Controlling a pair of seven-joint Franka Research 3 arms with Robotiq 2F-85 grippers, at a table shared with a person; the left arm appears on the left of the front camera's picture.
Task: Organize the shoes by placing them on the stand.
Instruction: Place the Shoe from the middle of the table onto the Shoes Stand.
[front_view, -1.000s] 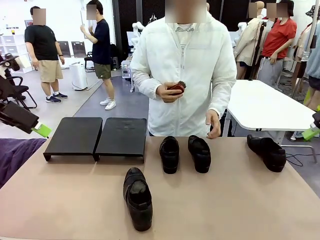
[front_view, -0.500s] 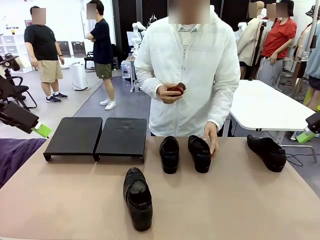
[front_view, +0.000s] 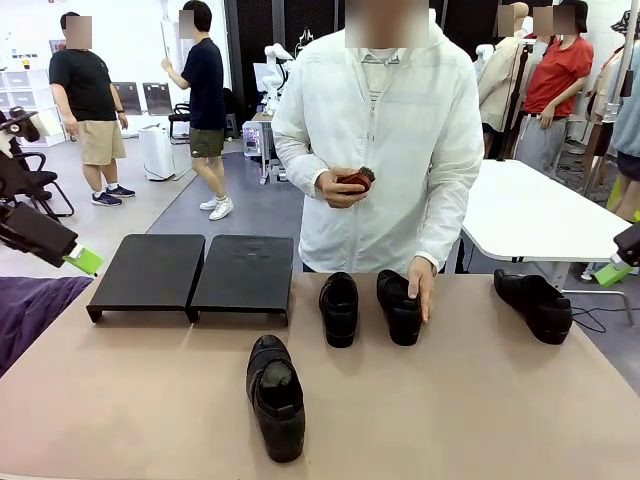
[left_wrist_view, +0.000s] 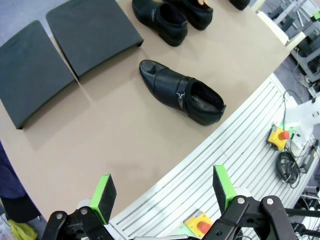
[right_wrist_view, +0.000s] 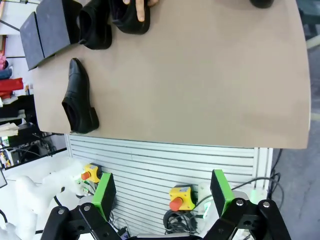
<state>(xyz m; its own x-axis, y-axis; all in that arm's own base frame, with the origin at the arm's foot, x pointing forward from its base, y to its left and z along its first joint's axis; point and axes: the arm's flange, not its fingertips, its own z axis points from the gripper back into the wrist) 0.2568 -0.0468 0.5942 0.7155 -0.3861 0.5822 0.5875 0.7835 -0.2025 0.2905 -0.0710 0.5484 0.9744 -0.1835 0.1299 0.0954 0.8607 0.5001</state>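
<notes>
Four black loafers are lying on the tan table (front_view: 480, 420). Left gripper (left_wrist_view: 162, 191) and right gripper (right_wrist_view: 162, 192) are hanging released, nearest. Then the near loafer (front_view: 276, 397). Farther, a person's hand (front_view: 420, 288) is touching the middle-right loafer (front_view: 399, 306), beside the middle-left loafer (front_view: 338, 308). The fourth loafer (front_view: 533, 304) is lying far right, the stand (front_view: 190, 272) far left.

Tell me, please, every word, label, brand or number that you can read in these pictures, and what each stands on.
No text is readable in any view.
shoes: glossy black, no brand or label legible.
stand: plain matte black, no print to be made out.
yellow button boxes: any marking is too small to read.
</notes>
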